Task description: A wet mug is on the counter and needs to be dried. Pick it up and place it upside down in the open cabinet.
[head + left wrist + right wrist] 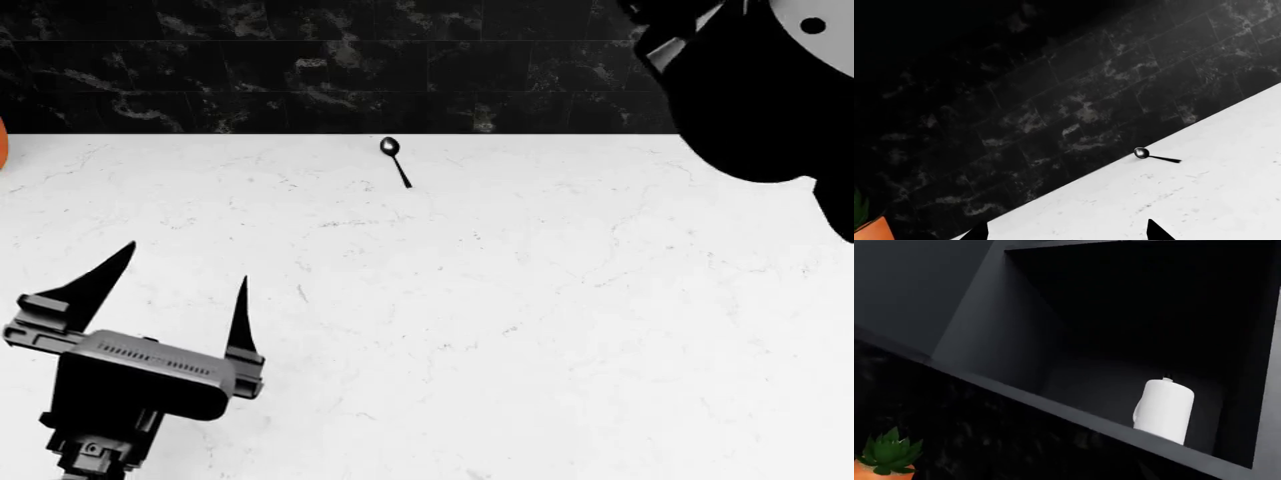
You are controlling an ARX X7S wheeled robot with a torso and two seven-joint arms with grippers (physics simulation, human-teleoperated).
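Mug point(1164, 409) stands inside the dark open cabinet point(1014, 335), apparently placed; next, retreat. Left gripper point(180, 290) jaws spread; right gripper's unseen.

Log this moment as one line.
mug: in cabinet | counter: spoon and potted plant | left gripper: open, empty | right gripper: unseen
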